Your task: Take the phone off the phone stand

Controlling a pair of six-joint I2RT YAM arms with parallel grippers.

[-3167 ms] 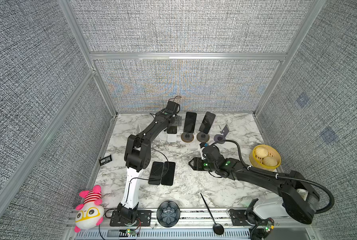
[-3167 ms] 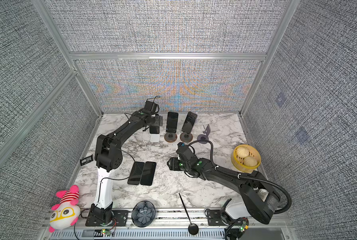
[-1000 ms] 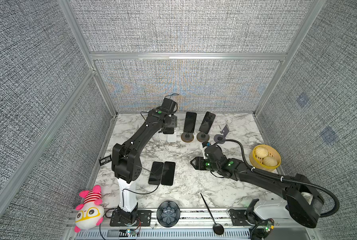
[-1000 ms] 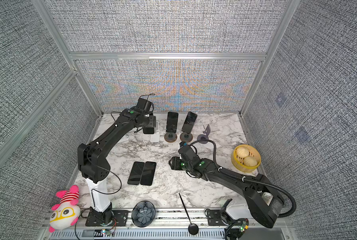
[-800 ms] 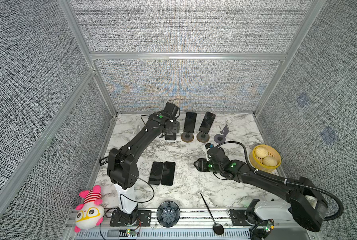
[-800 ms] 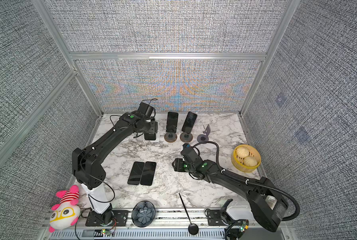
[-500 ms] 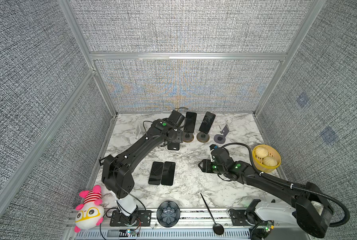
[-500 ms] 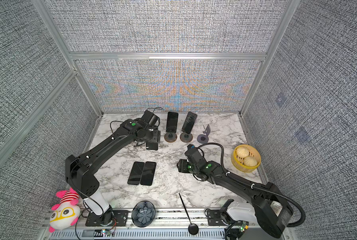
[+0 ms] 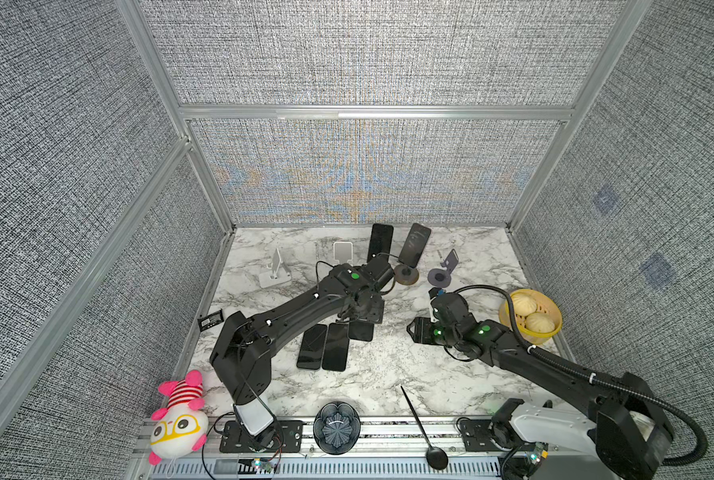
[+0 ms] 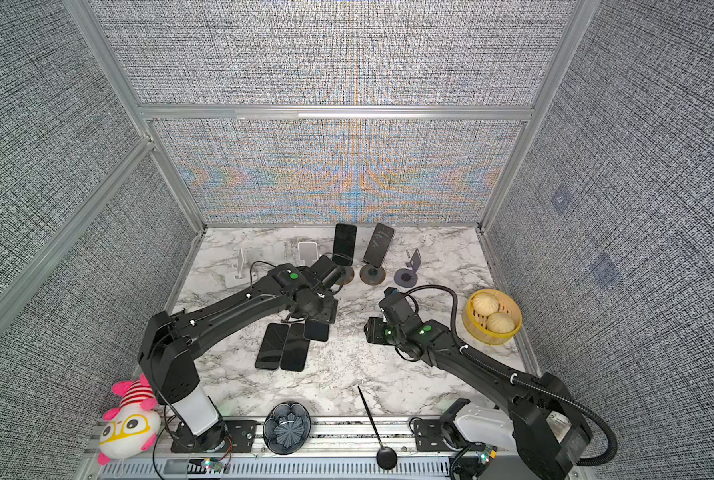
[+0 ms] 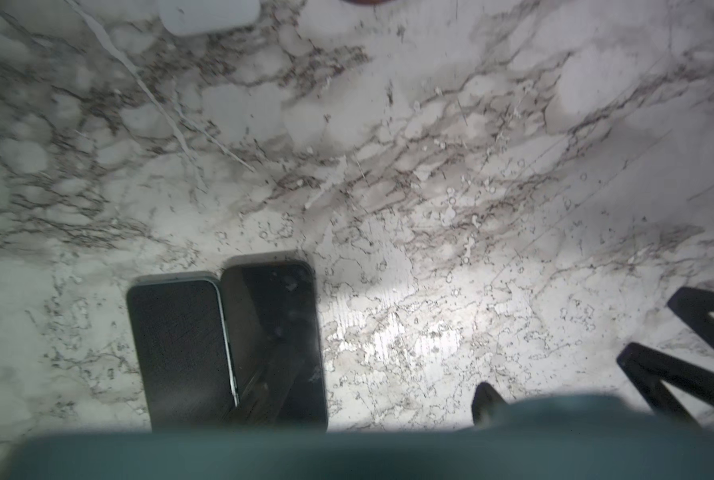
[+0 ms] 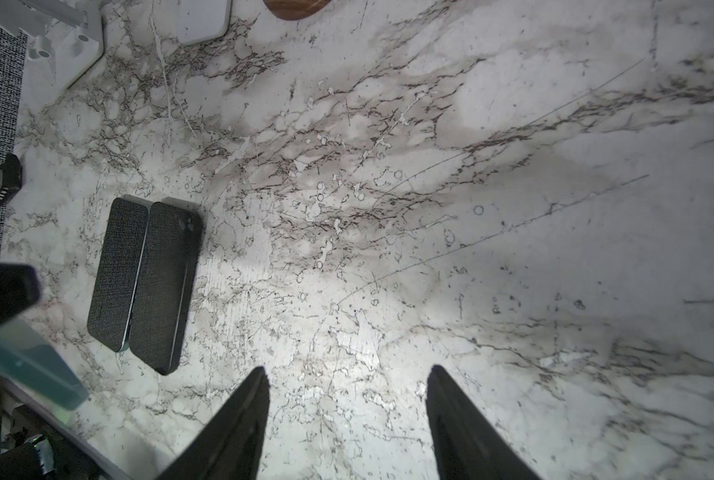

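Left end effector (image 9: 363, 319) is clamped on the phone (image 9: 361, 331) (its teal back fills the blurred near edge of the left wrist view). The phone is off the white stand (image 9: 343, 251) and well apart from it. It hangs low over the middle of the worktop (image 9: 388, 374), just beside the right-hand edge of the two flat phones (image 9: 336, 347). Can't tell if its lower edge touches the marble or the neighbouring phone.

Right end effector (image 12: 347, 399) is released: fingers (image 12: 239, 428) spread, only marble between them. It hovers low, facing the left one across a bare strip of worktop.

Room to move:
- Marble is free between the two end effectors and forward towards the front rail, apart from the black spoon (image 9: 419, 417) lying near the front edge.
- The back row is tight. Two upright phones (image 9: 380, 243) on round stands and a grey stand (image 9: 440, 276) sit just behind the left wrist.
- The bun basket (image 9: 529, 318) hugs the right edge, next to the right arm's cable.
- A second white stand (image 9: 274, 272) sits back-left, and a small black gadget (image 9: 210, 324) lies at the left edge.
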